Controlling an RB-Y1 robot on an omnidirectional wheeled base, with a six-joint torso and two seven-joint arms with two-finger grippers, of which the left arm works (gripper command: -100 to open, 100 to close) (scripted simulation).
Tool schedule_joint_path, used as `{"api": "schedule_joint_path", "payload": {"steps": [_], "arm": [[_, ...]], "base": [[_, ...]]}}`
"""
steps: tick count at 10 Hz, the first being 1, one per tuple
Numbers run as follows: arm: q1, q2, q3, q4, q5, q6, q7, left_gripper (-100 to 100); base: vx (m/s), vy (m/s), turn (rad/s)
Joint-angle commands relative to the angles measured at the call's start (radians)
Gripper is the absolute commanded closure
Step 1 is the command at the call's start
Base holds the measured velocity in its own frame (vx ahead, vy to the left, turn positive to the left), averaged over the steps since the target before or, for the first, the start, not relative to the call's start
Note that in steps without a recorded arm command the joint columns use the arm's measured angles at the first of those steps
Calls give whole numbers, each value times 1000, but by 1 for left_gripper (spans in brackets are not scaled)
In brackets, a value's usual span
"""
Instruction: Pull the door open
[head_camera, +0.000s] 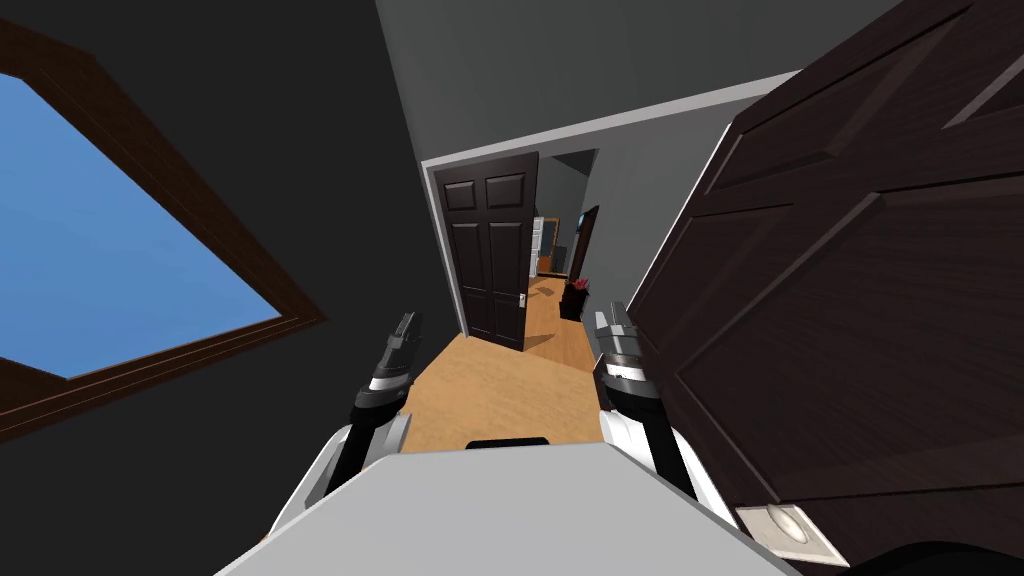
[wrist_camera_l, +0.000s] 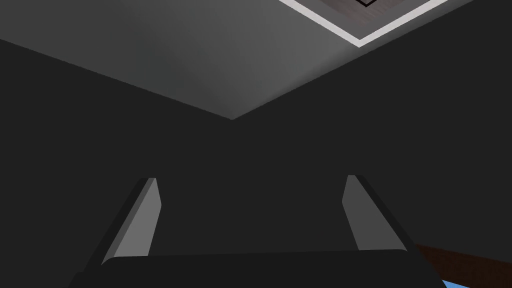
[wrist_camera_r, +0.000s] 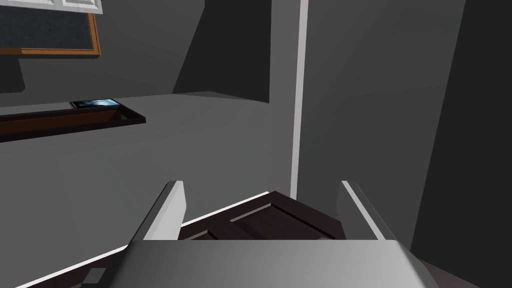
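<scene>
Door (head_camera: 850, 300), dark panelled leaf: stands at 3 o'clock, just beside the right arm and slanting away from the opening ahead, judged already swung well open. Right claw (head_camera: 612, 325): blades spread wide, holding nothing, aimed over the leaf's edge, probably so the leaf can swing free. Left claw (head_camera: 405, 330): spread wide, empty, idle at 11 o'clock. Second dark door (head_camera: 490, 250): 12 o'clock, well apart.
</scene>
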Motion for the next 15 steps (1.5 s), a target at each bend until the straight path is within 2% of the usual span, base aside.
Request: {"api": "schedule_joint_path", "payload": {"steps": [1,2,4,5,7,8,10,11,13,14,15], "arm": [[-7,3,13,34,-17,-13,-50,-100],[-7,3,13,34,-17,-13,-60,-100],[-13,7,31,76,-39,-28,-124,-100],[-13,7,31,76,-39,-28,-134,-100],[-20,10,49,119,-62,-44,-197,-100],[-20,10,49,119,-62,-44,-209,-100],[-27,13,68,165,-86,-60,-271,-100],[-27,13,68,165,-86,-60,-284,-100],[-34,17,88,211,-111,-77,-346,-100],[-34,17,88,211,-111,-77,-359,-100],[-38,18,98,235,-124,-86,-396,-100]], "base": [[78,-57,-50],[60,-45,-13],[69,-46,-42],[71,-35,-16],[84,-41,-48],[56,-42,-13],[72,-50,-43],[60,-46,-18],[72,-54,-47],[71,-40,-18],[60,-40,-39]]}}
